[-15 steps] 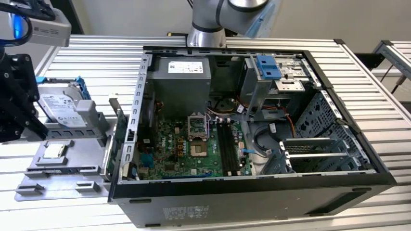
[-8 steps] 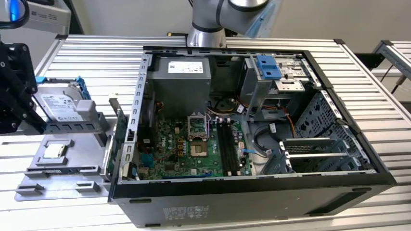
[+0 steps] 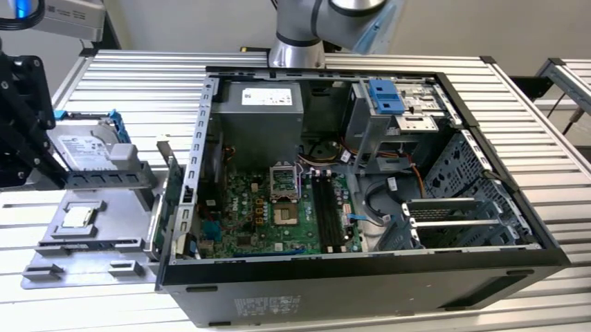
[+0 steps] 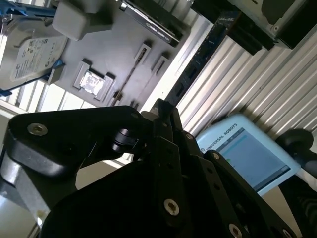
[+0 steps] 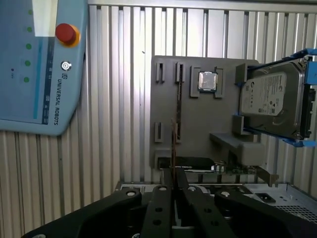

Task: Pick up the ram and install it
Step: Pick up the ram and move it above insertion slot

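Note:
My gripper (image 5: 172, 174) is shut on the ram (image 5: 172, 144), a thin dark stick seen edge-on that reaches out past the fingertips. In the second wrist view the ram (image 4: 198, 59) shows as a long dark blue board with chips, running from the gripper (image 4: 163, 106). In the exterior view the black gripper (image 3: 28, 138) hangs above the grey fixture tray (image 3: 111, 242), at that view's left, apart from the open computer case (image 3: 369, 277). The black memory slots (image 3: 325, 200) lie on the green motherboard (image 3: 240, 214) inside the case.
The fixture tray (image 5: 198, 124) holds a silver hard drive in a blue bracket (image 5: 272, 99), a small square chip (image 5: 207, 81), a thin stick standing on edge (image 5: 179, 99) and a black card (image 5: 193, 162). A blue teach pendant (image 5: 39, 64) lies on the slatted table.

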`<state>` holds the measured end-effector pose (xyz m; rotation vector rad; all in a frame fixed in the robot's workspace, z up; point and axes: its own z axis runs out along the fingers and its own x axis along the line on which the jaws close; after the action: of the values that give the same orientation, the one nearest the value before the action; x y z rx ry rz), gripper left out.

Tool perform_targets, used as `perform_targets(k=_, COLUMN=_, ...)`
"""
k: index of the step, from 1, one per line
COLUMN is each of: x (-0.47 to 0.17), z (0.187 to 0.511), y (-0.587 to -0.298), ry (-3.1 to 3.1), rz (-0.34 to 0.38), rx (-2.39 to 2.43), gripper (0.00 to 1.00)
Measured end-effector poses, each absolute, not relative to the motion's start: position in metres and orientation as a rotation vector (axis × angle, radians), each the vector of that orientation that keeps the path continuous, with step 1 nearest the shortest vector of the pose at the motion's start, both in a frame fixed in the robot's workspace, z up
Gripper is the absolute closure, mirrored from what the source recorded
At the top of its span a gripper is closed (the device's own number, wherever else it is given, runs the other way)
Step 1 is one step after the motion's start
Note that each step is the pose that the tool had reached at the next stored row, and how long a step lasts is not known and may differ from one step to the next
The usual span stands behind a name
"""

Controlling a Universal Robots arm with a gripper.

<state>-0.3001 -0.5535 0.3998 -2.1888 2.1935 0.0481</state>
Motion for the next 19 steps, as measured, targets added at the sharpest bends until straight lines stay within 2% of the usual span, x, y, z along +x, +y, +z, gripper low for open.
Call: perform_targets(k=19, x=-0.22, z=0.4, y=-0.553, ry=2.193, rz=0.048, rx=-2.189, gripper=1.0)
